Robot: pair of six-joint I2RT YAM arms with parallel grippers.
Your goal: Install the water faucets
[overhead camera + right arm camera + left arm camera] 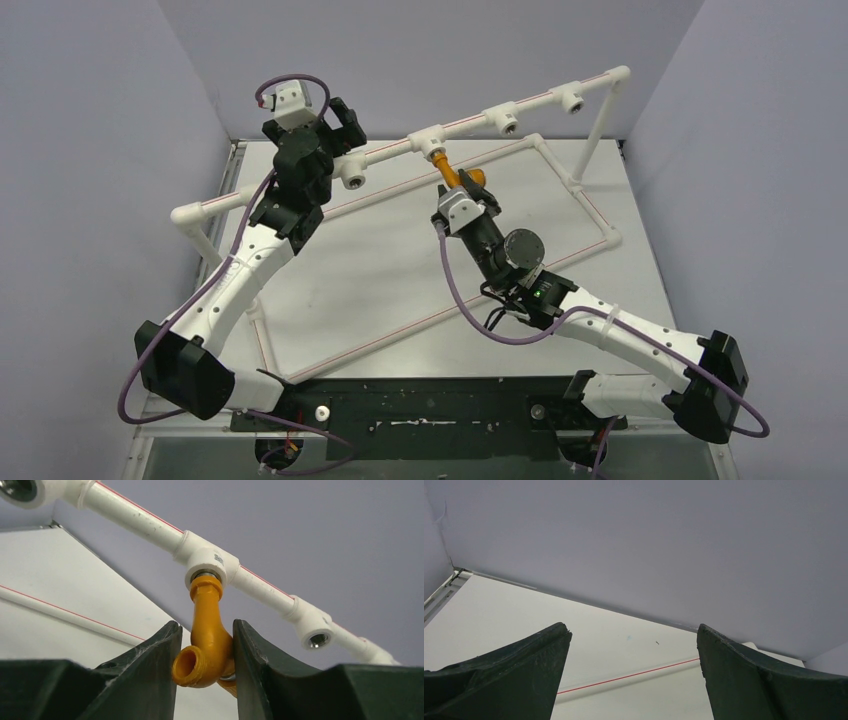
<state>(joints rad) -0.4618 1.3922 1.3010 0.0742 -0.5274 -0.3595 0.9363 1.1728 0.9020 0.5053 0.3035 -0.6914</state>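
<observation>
Faucet clamped in right hand; its end in tee socket.

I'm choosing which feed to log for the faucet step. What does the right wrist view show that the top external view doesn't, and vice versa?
Only right wrist: the faucet's open mouth and its neck meeting the tee socket's metal ring. Only top external: the left hand beside the pipe frame, and that whole frame on the table. Both: the faucet held in the right hand at that socket.
</observation>
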